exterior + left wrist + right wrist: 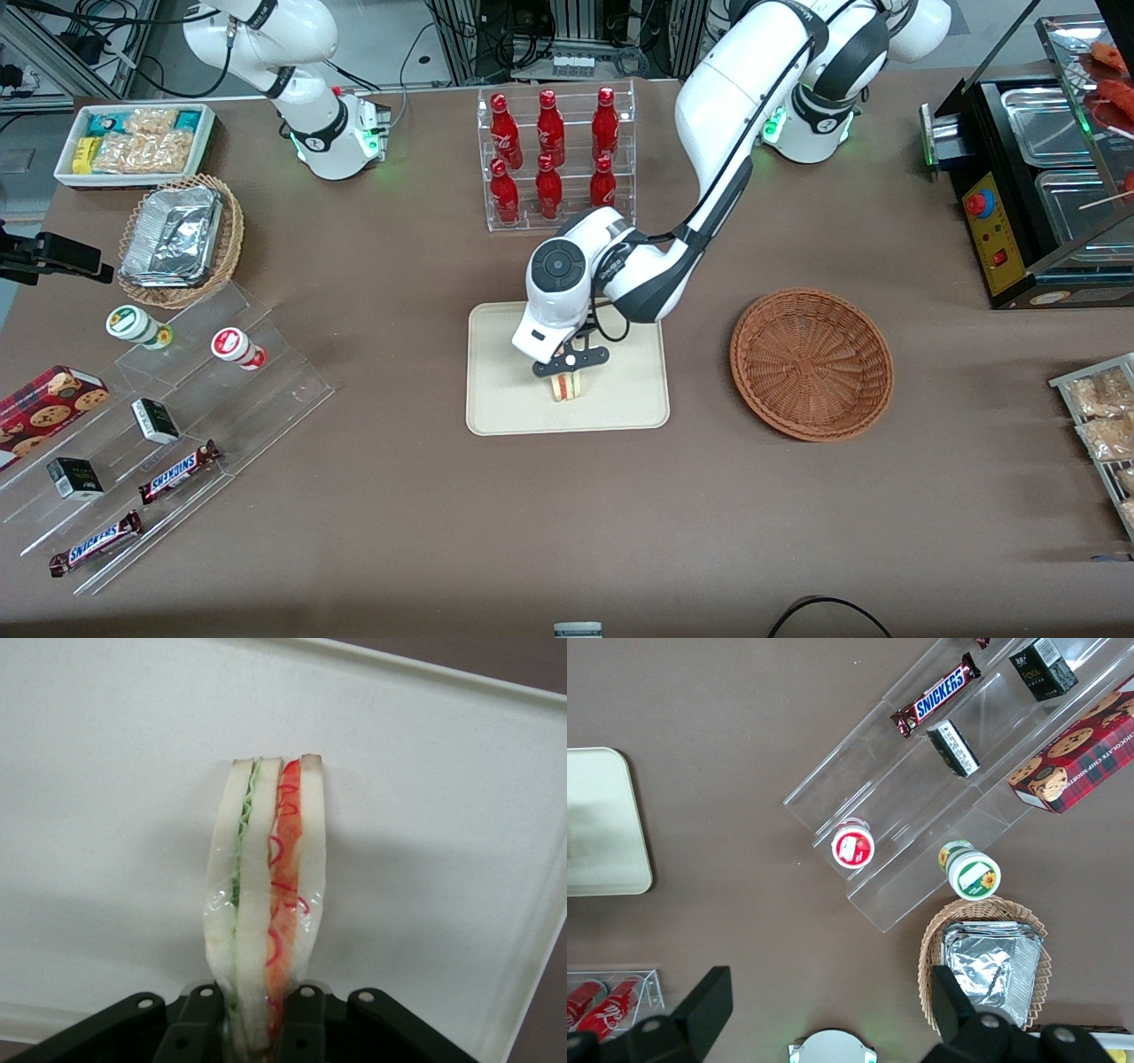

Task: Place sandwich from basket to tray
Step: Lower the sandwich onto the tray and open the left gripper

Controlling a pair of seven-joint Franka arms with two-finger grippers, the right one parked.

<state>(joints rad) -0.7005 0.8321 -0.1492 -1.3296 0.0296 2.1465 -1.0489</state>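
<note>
The small triangular wedge of pale white bread, the sandwich, stands on its edge on the flat cream-beige rectangular tray at the centre of the front view. Its cut face shows layers: a frilly green leaf strip between two white slices, then red and orange filling, all under a thin glossy clear wrap. The black two-finger claw of the left arm is narrowed around the wedge from above, one finger against each bread face, so the soft bread is pinched at its gripped end. The sandwich's other end looks to be on the tray's smooth matte floor, though contact is hard to confirm.

The tray has rounded corners and a low raised rim, and it lies flat on the brown worktop. Beside it, toward the working arm's end, lies the round shallow reddish-brown woven wicker basket, its spiral weave bare. In the upper middle of the frame, farther from the camera than the tray, a clear acrylic rack holds six red bottles.
</note>
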